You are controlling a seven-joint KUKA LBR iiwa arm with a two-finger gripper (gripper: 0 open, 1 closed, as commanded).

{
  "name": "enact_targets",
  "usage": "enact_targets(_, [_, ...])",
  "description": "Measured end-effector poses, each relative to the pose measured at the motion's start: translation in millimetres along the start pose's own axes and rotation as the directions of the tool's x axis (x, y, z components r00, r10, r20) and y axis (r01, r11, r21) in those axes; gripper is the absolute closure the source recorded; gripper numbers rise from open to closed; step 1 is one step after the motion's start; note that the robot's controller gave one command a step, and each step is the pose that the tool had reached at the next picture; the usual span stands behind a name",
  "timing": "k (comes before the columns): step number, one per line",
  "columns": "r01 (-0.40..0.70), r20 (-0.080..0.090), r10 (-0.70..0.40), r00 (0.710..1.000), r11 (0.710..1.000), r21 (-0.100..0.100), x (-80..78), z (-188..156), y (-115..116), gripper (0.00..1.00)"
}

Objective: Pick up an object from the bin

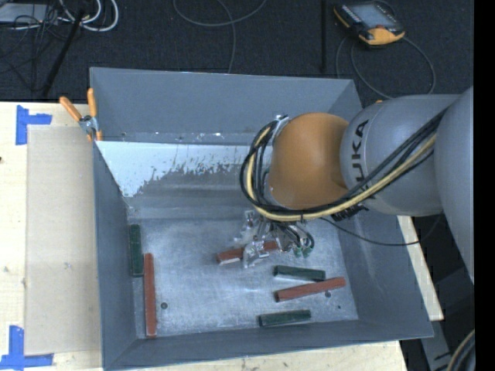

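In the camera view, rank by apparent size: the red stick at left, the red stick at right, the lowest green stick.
1. Red stick at left, longest.
2. Red stick at right, slightly shorter.
3. Lowest green stick, clearly smallest.

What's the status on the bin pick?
Pincer low at centre of bin, over short red-brown stick. Stick on floor, not lifted. Nearby dark green stick clear of it.

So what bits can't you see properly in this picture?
1. Camera view: the gripper is tiny and cluttered, and its upper part hides under the arm's orange cover.
2. Camera view: the short red-brown stick has its right end behind the gripper, so whether it is gripped is unclear.
3. Camera view: part of the bin floor lies hidden beneath the orange cover and arm.
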State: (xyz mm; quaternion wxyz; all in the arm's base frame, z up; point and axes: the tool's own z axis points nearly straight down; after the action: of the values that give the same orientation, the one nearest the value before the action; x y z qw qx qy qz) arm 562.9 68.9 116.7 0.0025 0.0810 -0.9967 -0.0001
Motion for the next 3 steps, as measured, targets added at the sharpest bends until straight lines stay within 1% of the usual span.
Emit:
enact_targets(1, [0.0, 0.006, 0.0, 1.0, 1.0, 0.0, -1.0, -16.6, 0.2, 1.0])
enact_targets(3, [-0.002, 0.008, 0.002, 1.0, 1.0, 0.0, -1.2, -27.8, 0.3, 1.0])
